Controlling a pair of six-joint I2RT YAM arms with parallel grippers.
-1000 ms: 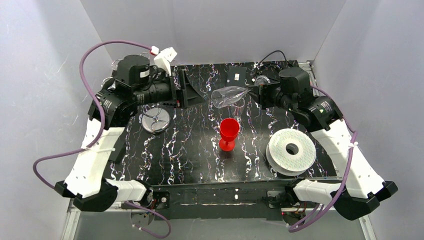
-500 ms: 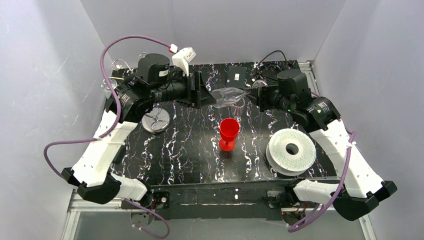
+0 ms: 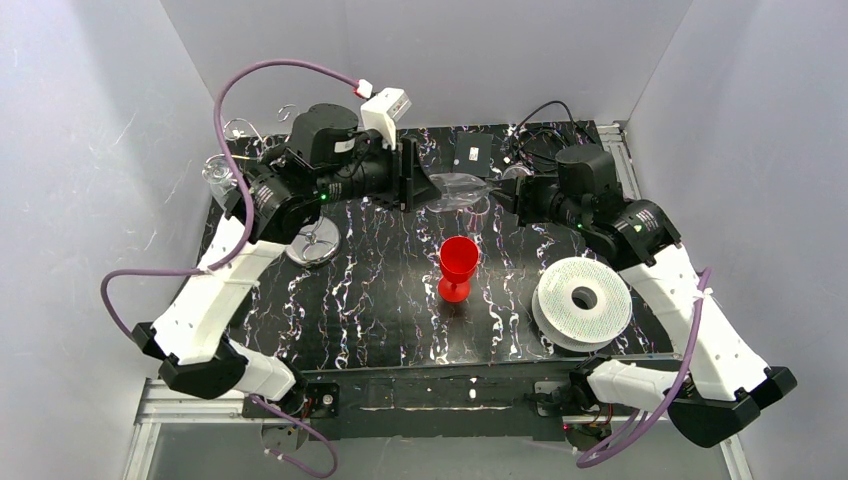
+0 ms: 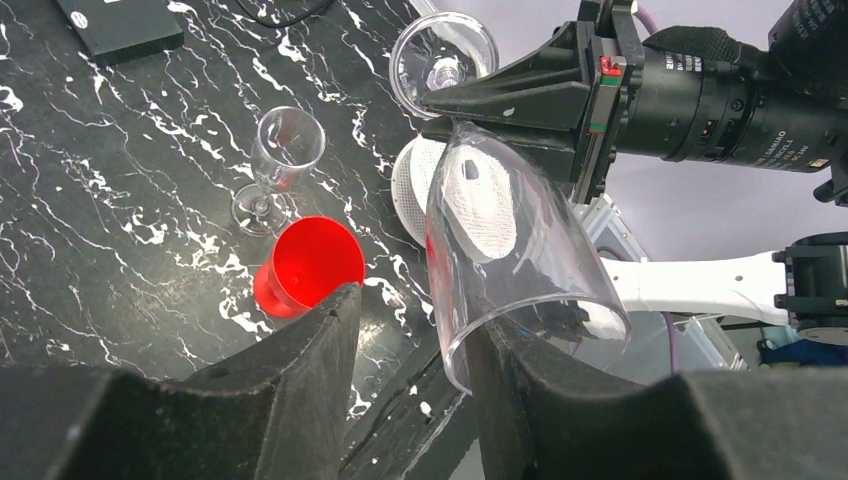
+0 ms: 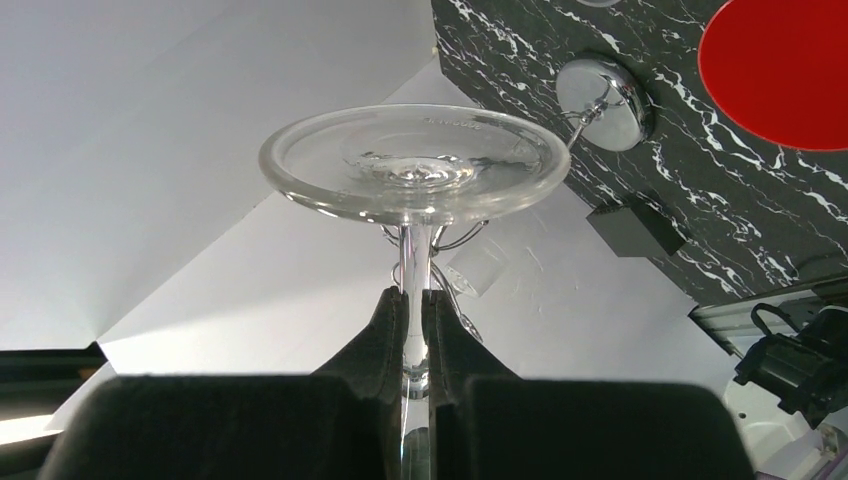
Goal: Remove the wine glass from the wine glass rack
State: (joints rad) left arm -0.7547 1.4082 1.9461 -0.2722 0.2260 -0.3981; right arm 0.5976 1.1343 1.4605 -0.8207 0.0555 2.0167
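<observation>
The clear wine glass (image 3: 455,190) lies on its side in the air above the back of the table. My right gripper (image 3: 505,190) is shut on its stem (image 5: 415,295), with the round foot (image 5: 415,165) just past the fingertips. My left gripper (image 3: 418,188) is open at the bowl's mouth. In the left wrist view (image 4: 415,315) the rim of the bowl (image 4: 510,250) lies between its fingers, close to the right-hand one; contact cannot be told. The wine glass rack stands at the left on its shiny round base (image 3: 312,243), which also shows in the right wrist view (image 5: 605,90), apart from the held glass.
A red goblet (image 3: 458,262) stands mid-table below the held glass. A small clear glass (image 4: 280,165) stands beside it. A white ridged spool (image 3: 583,300) lies at the right. A black box (image 3: 470,155) sits at the back. Another clear glass (image 3: 218,175) is at the rack's left arms.
My left arm has swung right from beside the rack until its open fingers reach the glass's bowl. My right gripper still holds the stem, shifted only slightly.
</observation>
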